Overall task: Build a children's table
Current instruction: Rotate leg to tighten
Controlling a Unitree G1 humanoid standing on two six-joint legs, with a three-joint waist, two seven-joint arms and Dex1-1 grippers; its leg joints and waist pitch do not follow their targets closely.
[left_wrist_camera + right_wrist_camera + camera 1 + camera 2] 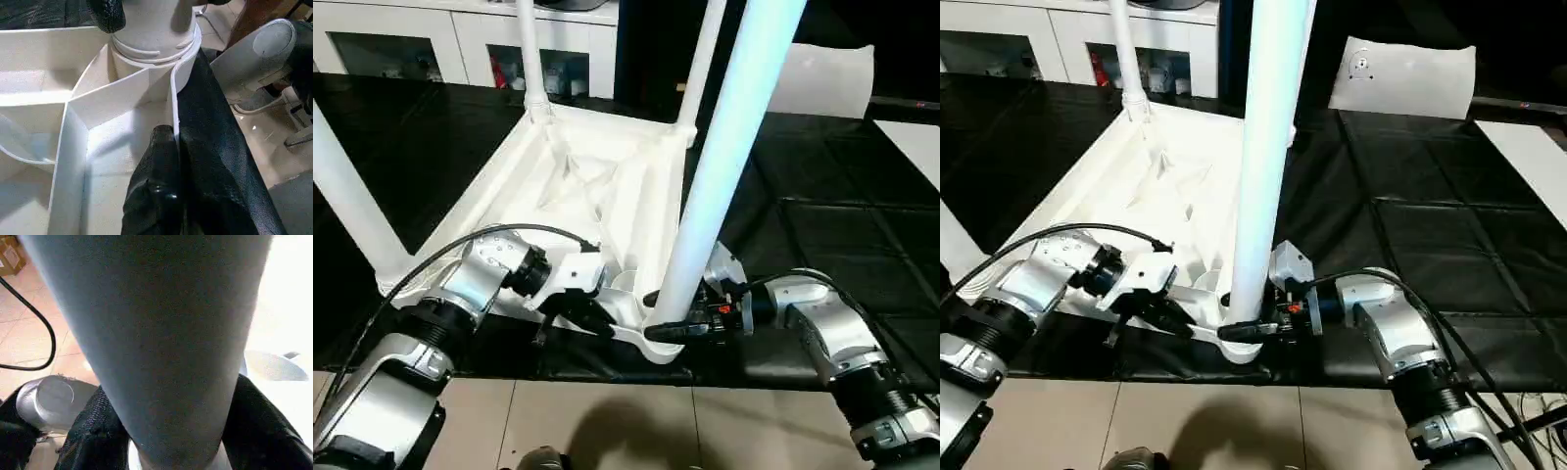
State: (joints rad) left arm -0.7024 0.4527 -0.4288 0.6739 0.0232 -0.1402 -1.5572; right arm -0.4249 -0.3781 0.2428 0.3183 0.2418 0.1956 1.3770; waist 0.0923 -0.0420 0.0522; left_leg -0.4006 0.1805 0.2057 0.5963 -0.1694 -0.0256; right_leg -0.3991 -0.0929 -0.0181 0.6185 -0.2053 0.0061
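White rigid plastic tabletop (607, 186) is laid upside down on black matting (822, 245). Its near rim is pinched by the left gripper (592, 318); the near-corner tubular leg (729, 147), light but slippery, is clasped low at its socket by the right gripper (671, 315).

The children's table (607, 186) is all white plastic and lies upside down on the black mat, so I see its ribbed underside. Its legs stand up from the round corner sockets. The nearest leg (1263, 166) is a long tapered tube, upright in the near corner socket (151, 44). Two more legs rise at the far corners and one at the left.
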